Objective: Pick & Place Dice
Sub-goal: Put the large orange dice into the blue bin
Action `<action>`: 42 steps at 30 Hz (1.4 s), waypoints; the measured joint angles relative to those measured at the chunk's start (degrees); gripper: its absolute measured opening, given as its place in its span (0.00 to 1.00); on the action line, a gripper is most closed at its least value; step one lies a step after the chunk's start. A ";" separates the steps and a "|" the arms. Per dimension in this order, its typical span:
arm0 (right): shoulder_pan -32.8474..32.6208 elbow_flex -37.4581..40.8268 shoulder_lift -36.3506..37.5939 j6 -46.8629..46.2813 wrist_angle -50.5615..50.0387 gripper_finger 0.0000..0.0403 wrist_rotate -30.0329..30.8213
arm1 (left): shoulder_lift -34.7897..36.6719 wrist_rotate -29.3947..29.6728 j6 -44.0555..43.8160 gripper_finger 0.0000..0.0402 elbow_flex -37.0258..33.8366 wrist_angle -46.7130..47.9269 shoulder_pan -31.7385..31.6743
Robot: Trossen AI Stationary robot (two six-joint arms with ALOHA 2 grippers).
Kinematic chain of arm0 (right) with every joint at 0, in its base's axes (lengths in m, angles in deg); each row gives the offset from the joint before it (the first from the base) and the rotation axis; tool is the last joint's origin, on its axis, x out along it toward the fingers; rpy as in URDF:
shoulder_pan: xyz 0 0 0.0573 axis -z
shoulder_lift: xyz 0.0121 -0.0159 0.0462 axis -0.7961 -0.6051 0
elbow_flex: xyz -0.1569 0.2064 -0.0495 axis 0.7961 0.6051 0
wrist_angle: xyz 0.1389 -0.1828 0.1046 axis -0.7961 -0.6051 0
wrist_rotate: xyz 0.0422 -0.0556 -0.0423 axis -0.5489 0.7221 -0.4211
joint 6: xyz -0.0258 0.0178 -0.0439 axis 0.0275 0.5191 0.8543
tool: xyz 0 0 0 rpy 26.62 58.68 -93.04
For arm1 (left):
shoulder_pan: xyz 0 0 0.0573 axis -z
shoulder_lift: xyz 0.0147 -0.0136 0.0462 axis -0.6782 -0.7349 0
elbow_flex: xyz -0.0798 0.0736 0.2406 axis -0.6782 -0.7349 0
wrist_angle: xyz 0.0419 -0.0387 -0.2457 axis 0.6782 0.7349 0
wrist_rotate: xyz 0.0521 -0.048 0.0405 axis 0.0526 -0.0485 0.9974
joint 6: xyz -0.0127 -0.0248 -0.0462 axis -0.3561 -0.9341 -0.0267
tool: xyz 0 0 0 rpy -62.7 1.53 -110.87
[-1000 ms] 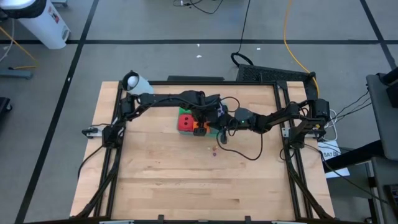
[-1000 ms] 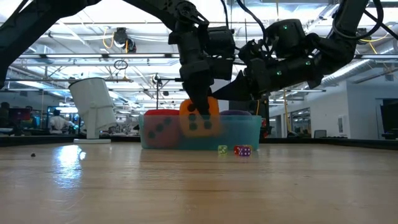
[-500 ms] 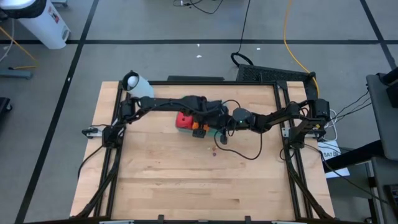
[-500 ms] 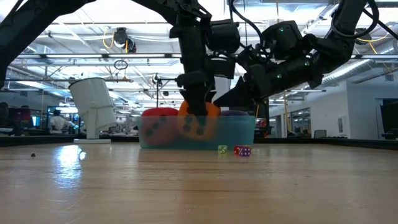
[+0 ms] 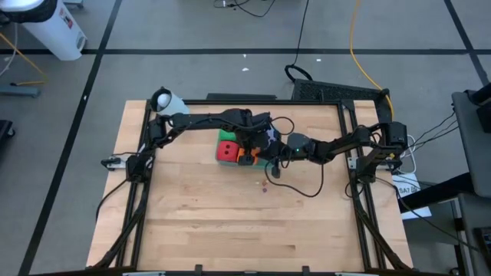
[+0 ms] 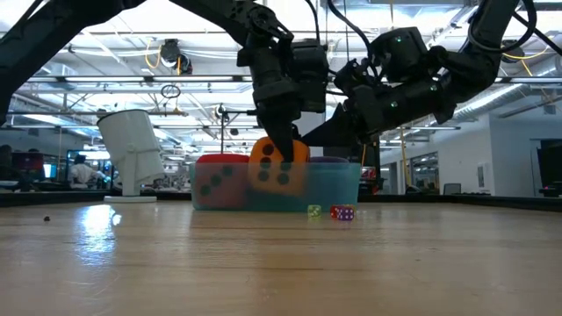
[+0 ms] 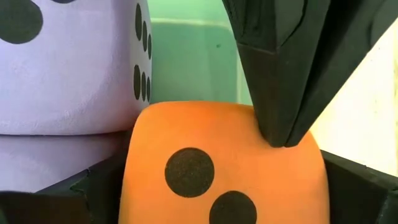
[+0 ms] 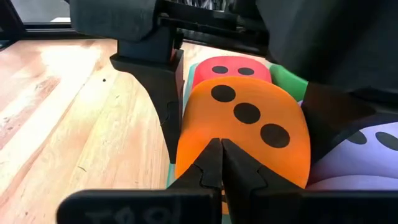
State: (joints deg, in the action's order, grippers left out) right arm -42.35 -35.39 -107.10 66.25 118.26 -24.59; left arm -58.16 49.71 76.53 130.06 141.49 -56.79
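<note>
Wooden table: broad bare boards, with the whole contest bunched at the far middle, both arms meeting over one small container

Teal bin: translucent tub on the table; half a second ago the orange cube sat low inside it, now that cube rides up above the rim again, much as it did a second ago

Left gripper: reaching in from the left side, open fingers straddling the orange die from above; it was pressed down into the bin at the half-second mark and has come back up, so the drop looks unfinished, or the cube did not seat

Right gripper: parked over the bin against the orange die, fingers pressed together on nothing, nose pointed at the orange cube; barely moved across the three moments

Orange die: not held, three pips facing the right wrist camera, resting high in the bin between the open fingers

Red die: inside the bin at its left end, shifted slightly left along with the bin

Purple die: pale purple, in the bin right behind the orange one, touching or nearly so

Green die: a sliver beyond the red one, uncovered again now that the left arm has lifted

Small dice: three tiny ones on the boards just in front of the bin, same spot throughout

Verdict: four in or over the bin, orange not held but riding high
</note>
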 joint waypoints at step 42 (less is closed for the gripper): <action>-6.23 -0.90 8.91 3.56 -5.66 0.00 12.38 | 0.30 15.12 1.90 0.99 0.22 -2.10 2.06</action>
State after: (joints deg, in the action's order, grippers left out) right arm -48.58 -36.30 -98.19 69.81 112.60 -12.21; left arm -57.86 64.84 78.43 130.28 139.39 -54.73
